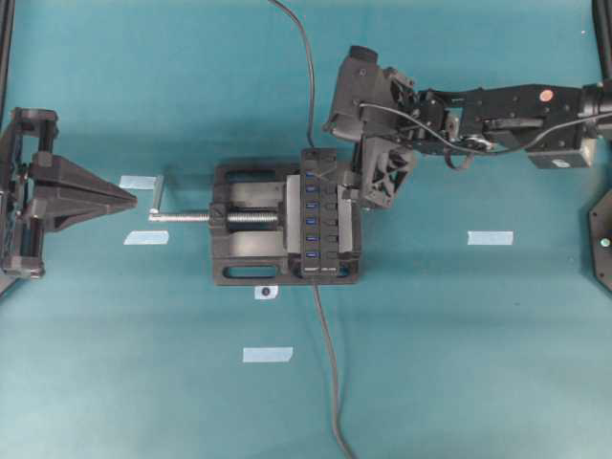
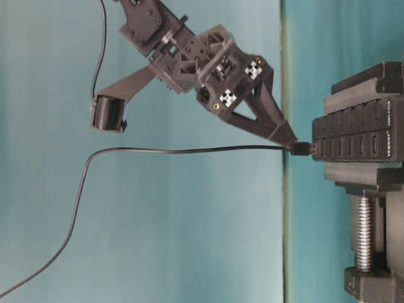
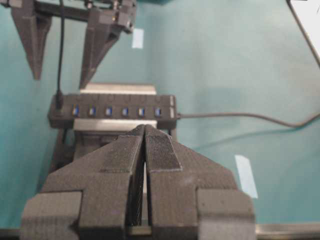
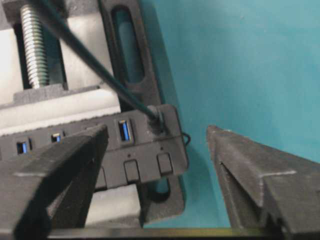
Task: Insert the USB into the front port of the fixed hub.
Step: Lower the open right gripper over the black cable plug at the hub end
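USB (image 4: 158, 119) seated in end port of fixed hub (image 1: 316, 227), mid-tabletop in vise (image 1: 249, 225). Right pincer (image 4: 157, 150) apart, straddling plug; left pincer (image 3: 145, 150) together. Plug small, rigid; cable limp, so grip plug body.

We lose the thin black cable (image 1: 308, 105) of the small black USB plug (image 2: 300, 149) at the top edge overhead and at the lower left edge of the table-level view. The long narrow black hub bar (image 4: 125, 145) has its left ports hidden behind the right gripper (image 4: 157, 150) finger in the right wrist view. The black screw vise (image 3: 67, 150) is largely blocked by the left gripper (image 3: 145, 132) in the left wrist view. Hub's white print (image 2: 389, 136) is too small to read in full.
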`<action>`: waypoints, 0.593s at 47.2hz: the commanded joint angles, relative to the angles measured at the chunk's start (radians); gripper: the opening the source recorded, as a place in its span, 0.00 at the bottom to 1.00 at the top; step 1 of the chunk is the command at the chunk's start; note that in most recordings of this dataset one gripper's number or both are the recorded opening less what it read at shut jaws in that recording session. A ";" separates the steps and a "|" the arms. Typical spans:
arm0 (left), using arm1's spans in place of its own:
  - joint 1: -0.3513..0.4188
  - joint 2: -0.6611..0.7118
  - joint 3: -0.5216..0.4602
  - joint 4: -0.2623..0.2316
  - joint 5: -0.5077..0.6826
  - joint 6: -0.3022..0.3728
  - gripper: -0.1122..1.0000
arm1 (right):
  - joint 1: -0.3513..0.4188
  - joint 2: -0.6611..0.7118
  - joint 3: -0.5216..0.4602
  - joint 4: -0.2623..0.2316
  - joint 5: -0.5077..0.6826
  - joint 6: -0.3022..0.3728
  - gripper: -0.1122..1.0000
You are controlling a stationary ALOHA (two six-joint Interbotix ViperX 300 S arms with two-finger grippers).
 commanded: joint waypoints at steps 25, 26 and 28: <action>-0.002 -0.012 -0.005 0.003 -0.005 -0.003 0.10 | -0.012 0.026 -0.054 -0.002 -0.006 -0.018 0.81; -0.002 -0.012 -0.005 0.002 -0.005 -0.003 0.10 | -0.014 0.026 -0.054 -0.003 -0.005 -0.018 0.81; -0.002 -0.011 -0.005 0.002 -0.005 -0.002 0.10 | -0.012 0.026 -0.054 -0.002 -0.005 -0.017 0.81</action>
